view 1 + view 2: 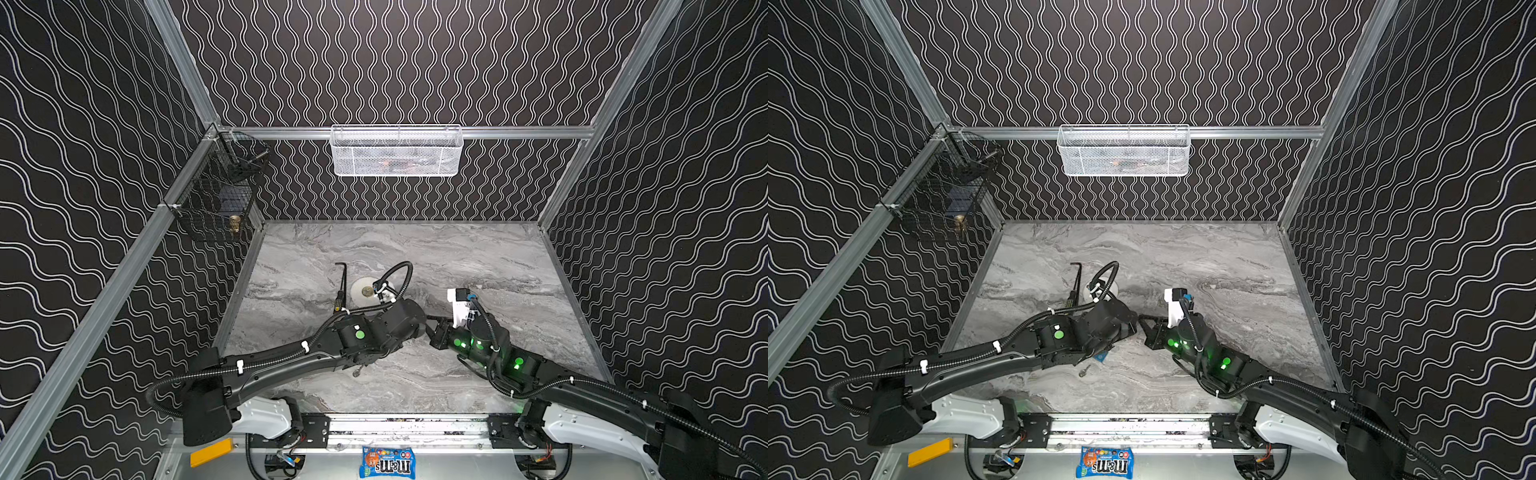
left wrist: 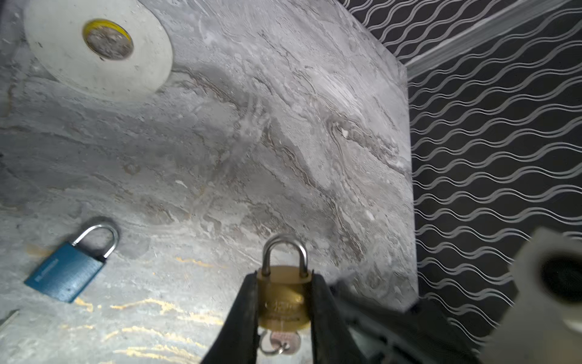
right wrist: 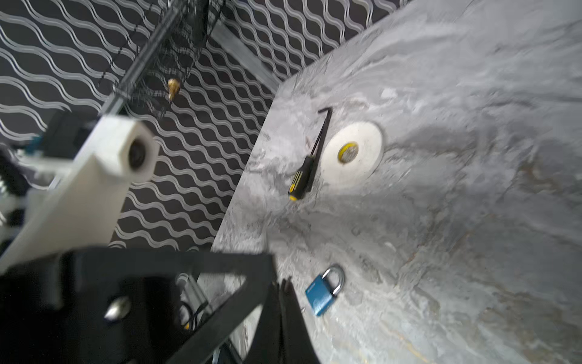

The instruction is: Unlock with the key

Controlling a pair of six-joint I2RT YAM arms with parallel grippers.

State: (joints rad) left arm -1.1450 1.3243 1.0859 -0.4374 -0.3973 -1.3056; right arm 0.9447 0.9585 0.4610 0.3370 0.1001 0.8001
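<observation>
While the left wrist view shows the left gripper [image 2: 283,283] clamped on the brass padlock [image 2: 283,302], a ringed key [image 2: 285,342] sticking out of its base, both top views hide that lock beneath the left arm [image 1: 291,357]. The right gripper [image 3: 282,285] has its jaws pressed together on nothing. Both top views catch a loose key [image 1: 1084,370] low and left of centre; beyond, both wrist views show the blue padlock [image 2: 67,271] and, farthest, the white disc [image 2: 97,47].

Black arms [image 1: 270,365] on white bases [image 1: 266,415] carry corrugated cables [image 1: 410,272], seemingly zip-tied.
</observation>
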